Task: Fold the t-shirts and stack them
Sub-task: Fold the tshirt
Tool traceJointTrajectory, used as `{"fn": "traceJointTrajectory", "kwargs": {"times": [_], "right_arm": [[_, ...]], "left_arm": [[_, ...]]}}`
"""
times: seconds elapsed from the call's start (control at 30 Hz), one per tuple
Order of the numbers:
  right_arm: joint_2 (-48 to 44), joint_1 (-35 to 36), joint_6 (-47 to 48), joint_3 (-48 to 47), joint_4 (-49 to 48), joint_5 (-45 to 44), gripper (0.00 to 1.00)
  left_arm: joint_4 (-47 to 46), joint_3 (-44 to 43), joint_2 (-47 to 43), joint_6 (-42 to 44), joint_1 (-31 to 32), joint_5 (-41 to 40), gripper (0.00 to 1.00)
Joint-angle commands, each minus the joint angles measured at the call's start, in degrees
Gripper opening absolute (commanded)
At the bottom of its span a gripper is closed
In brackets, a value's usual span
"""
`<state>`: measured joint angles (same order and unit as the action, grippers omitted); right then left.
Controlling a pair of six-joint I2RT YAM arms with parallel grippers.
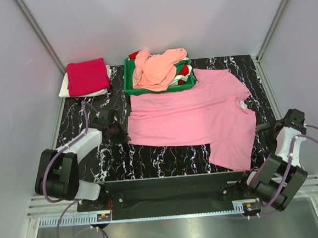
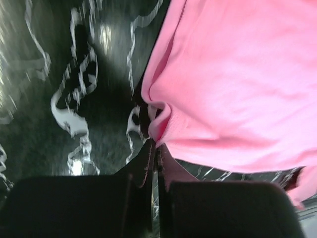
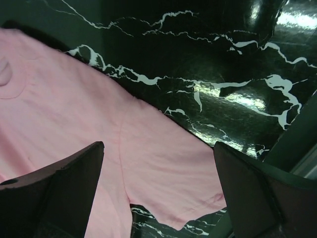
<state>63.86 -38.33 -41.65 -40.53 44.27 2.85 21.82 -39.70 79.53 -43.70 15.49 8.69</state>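
my left gripper (image 2: 154, 148) is pinched shut on the hem corner (image 2: 161, 119) of the pink t-shirt (image 1: 192, 116) spread flat on the table (image 1: 167, 158), my right gripper (image 3: 158, 148) gapes empty above its sleeve (image 3: 168, 183), and this light, floppy cotton wants holding by its edges.

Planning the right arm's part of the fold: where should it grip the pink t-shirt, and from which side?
I'd take the pink t-shirt by its near sleeve, from the right: it lies flat; the right gripper hangs over it, jaws open.
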Motion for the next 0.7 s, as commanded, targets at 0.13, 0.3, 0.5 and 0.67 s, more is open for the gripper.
{"fn": "traceJointTrajectory", "kwargs": {"times": [0.13,0.3,0.5,0.67], "right_arm": [[6.1,-0.52,-1.42,5.89,-1.73,7.43,0.96],[9.79,4.1,-1.06,8.81,-6.03,10.24,0.94],[11.65,16.87,-4.92,8.98,-7.53,9.63,0.93],[2.69,18.55,-5.82,9.16,-3.68,6.65,0.8]], "left_arm": [[-1.87,-6.88,5.38,4.33,-6.78,8.53,0.0],[-4.07,-6.09,5.9,3.45,-7.84,10.38,0.0],[-3.98,-5.83,5.99,3.27,-7.84,10.65,0.0],[-2.67,-4.16,3.28,3.36,-7.84,9.68,0.0]]}}
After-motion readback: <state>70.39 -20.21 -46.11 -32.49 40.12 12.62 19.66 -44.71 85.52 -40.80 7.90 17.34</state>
